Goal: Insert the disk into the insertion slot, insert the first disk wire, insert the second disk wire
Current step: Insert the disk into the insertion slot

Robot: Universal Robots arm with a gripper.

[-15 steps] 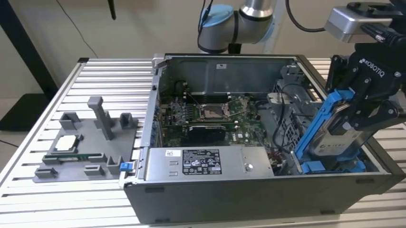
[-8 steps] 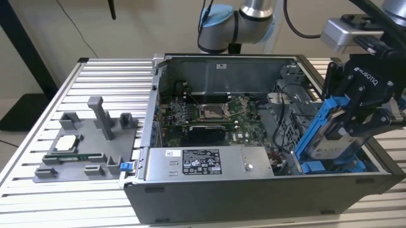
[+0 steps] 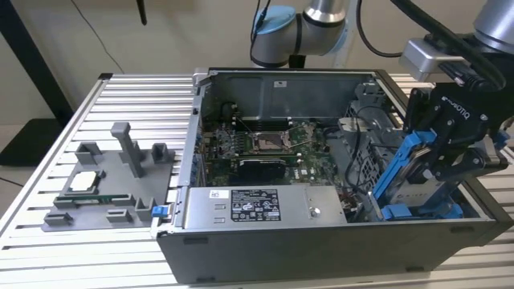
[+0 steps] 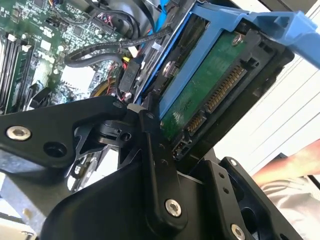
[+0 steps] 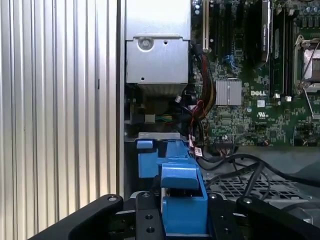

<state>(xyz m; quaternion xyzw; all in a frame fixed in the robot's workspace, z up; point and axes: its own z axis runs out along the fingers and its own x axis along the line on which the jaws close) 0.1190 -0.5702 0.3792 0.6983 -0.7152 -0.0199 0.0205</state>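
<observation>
Holding the disk [image 3: 413,189] tilted over the case [image 3: 321,247], exterior view's right. Got the gripper [image 3: 444,161] clamped on its blue frame [image 3: 393,171].

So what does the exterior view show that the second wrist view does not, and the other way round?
Of the two, the exterior view adds the open case on the slatted table, the grey power supply at its front, and a grey fixture at the exterior view's left. The second wrist view adds the disk's green board with its row of contacts, and black cables beside it. Both show the disk in its blue carrier, tilted, clamped in the gripper, and the motherboard.
</observation>
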